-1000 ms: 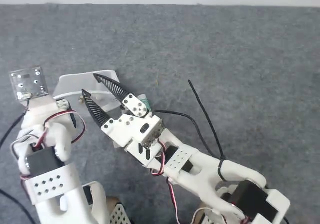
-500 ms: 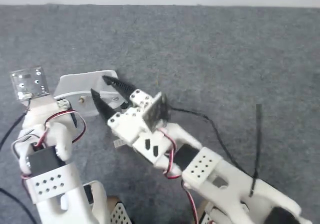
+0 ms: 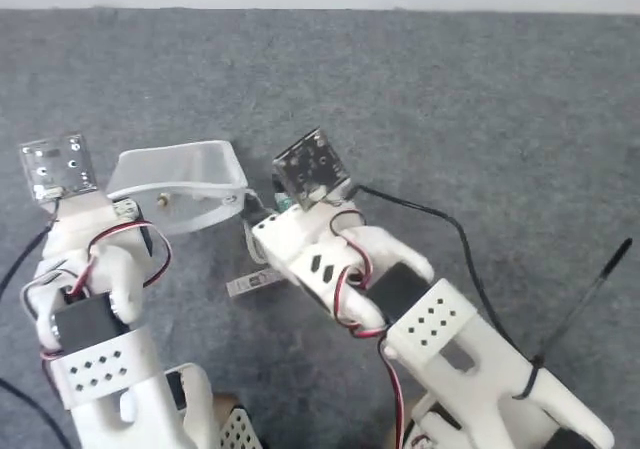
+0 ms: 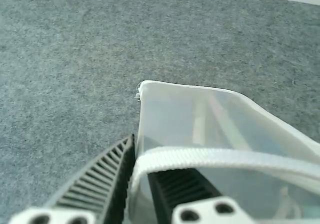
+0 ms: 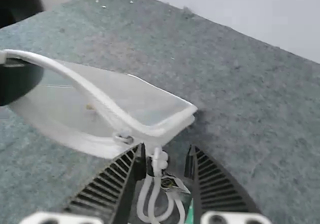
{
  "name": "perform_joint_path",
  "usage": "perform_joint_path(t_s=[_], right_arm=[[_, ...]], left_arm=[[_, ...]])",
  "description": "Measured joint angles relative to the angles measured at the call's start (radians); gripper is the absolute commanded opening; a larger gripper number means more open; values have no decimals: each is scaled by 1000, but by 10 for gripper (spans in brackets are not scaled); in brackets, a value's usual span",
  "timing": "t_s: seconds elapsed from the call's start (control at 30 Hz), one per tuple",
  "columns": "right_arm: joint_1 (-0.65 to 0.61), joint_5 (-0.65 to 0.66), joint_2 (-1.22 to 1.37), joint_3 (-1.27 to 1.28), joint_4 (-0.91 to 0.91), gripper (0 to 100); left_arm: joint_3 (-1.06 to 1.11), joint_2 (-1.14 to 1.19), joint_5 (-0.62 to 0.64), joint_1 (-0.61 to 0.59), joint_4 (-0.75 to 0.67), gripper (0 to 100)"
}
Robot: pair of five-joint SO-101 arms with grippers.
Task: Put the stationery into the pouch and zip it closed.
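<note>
On the grey desk (image 3: 450, 109), our clear pouch (image 3: 190, 184) stood open at the top. We had the left hand (image 4: 142, 159) clamped on the rim at one end, with the zip tape pinched between its fingers. At the other end our right hand (image 5: 165, 156) sat low by the zip, fingers apart, with the white pull cord (image 5: 159, 160) hanging between them. A small white strip (image 3: 255, 282) lay just beside the right arm (image 3: 400, 299). We couldn't make out what was inside the pouch, it was too hazy.
</note>
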Motion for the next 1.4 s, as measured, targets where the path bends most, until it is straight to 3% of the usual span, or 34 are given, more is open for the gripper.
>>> perform_joint_path(t_s=[0.5, 0.73, 1.1, 1.4], right_arm=[[34, 0, 44, -40, 48, 123], [58, 0, 290, -149, 64, 123], [114, 0, 755, -563, 381, 123], [133, -63, 1002, -761, 457, 123]], left_arm=[[2, 2, 44, -204, -25, 12], [2, 2, 81, -264, -26, 13], [2, 2, 81, -265, -26, 13], [2, 2, 81, -265, -26, 13]])
